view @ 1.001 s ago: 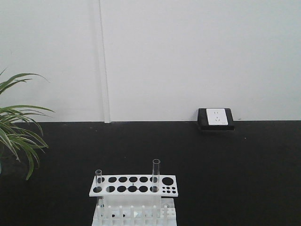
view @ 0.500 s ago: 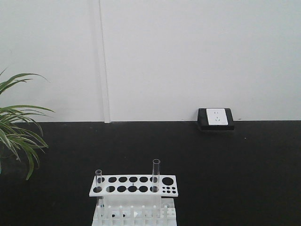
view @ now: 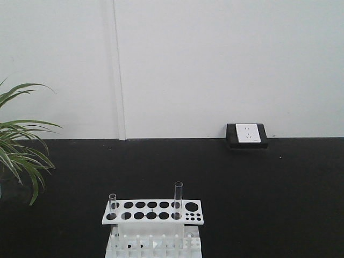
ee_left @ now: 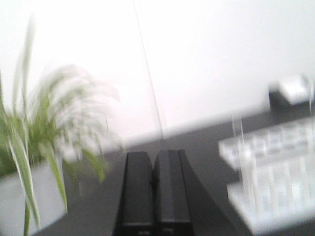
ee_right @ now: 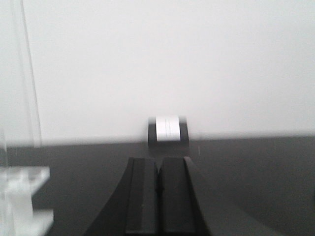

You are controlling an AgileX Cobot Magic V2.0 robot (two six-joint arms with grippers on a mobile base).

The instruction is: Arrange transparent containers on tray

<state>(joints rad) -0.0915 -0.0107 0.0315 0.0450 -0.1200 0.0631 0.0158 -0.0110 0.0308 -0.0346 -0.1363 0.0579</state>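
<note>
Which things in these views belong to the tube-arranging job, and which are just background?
Job: left test tube and right test tube, upright in the white rack; left gripper and right gripper, both shut. The tray is not in view.
Lying about: potted plant, wall socket.

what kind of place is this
Probably a lab-style bench indoors: glass test tubes stand in a white rack on a black table, with a wall socket and a plant nearby.

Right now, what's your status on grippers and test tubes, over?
Left gripper shut, empty. Right gripper shut, empty. Left test tube and right test tube upright in white rack. Tray not in view.
</note>
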